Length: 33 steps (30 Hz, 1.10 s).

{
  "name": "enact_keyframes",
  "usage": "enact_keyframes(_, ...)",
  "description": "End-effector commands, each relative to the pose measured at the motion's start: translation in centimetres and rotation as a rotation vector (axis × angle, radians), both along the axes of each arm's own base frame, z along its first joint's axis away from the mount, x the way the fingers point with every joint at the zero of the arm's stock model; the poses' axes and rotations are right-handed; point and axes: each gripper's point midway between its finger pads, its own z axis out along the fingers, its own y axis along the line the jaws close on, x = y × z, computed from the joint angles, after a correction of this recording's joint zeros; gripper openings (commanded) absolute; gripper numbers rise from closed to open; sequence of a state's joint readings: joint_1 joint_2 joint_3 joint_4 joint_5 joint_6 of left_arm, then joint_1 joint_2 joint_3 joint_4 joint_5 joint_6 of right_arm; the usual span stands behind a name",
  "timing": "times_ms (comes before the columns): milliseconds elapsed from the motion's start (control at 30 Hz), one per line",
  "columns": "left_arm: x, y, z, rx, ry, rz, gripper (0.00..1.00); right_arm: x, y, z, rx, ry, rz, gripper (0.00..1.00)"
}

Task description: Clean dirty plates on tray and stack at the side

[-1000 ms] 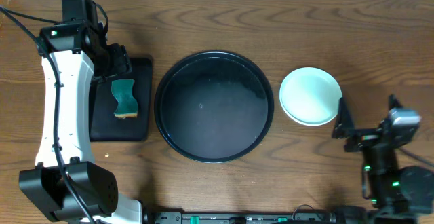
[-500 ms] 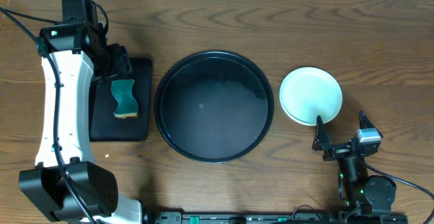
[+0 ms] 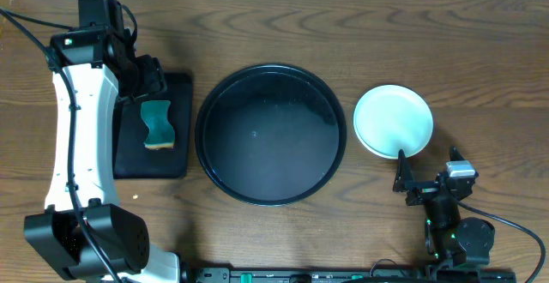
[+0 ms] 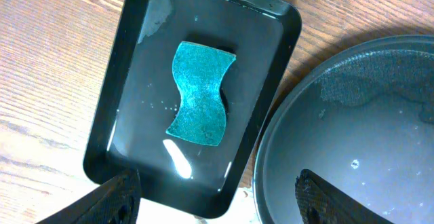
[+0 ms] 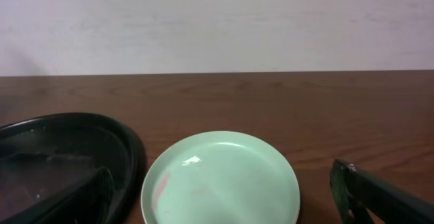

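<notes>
The large round black tray point(image 3: 271, 135) sits mid-table with no plate on it, only wet specks. One pale mint plate point(image 3: 394, 121) lies on the table to its right. In the right wrist view the plate point(image 5: 220, 180) carries a faint reddish smear. I cannot tell whether other plates lie under it, and no yellow plate shows. My right gripper point(image 3: 426, 173) is open and empty, just in front of the plate and apart from it point(image 5: 222, 171). My left gripper point(image 3: 146, 77) is open and empty above the rectangular tray point(image 4: 217, 178).
A small rectangular black tray point(image 3: 176, 159) left of the round tray holds a teal sponge point(image 3: 156, 123), also seen in the left wrist view point(image 4: 198, 93). The round tray's rim point(image 4: 261, 149) lies close beside it. A pale wall stands beyond the table's far edge.
My right gripper has drawn back from the plate's right side, moving left and toward the table's front edge. The left arm, sponge and plate have not moved.
</notes>
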<state>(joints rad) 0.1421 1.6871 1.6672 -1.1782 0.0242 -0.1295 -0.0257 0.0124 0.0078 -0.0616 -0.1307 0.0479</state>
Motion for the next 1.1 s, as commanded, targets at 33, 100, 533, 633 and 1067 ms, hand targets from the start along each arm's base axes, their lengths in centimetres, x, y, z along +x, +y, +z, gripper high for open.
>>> enact_keyframes(33,0.1,0.0,0.0,-0.001,0.003,-0.004,0.74,0.0,0.3,0.0,0.01,0.0,0.007,0.99)
enact_keyframes(100,0.1,0.0,0.0,-0.001,0.003,-0.005,0.74,0.0,0.3,0.0,0.01,0.0,0.007,0.99)
enact_keyframes(533,-0.2,0.0,-0.1,-0.003,0.016,-0.005,0.74,0.0,0.3,0.0,0.01,0.0,0.007,0.99)
enact_keyframes(633,-0.7,-0.1,0.0,-0.011,0.023,0.014,0.74,0.0,0.3,0.0,0.01,0.0,0.007,0.99)
enact_keyframes(1067,-1.1,-5.0,6.8,-0.068,-0.526,-0.103,0.74,0.0,0.3,0.0,0.01,0.0,0.007,0.99)
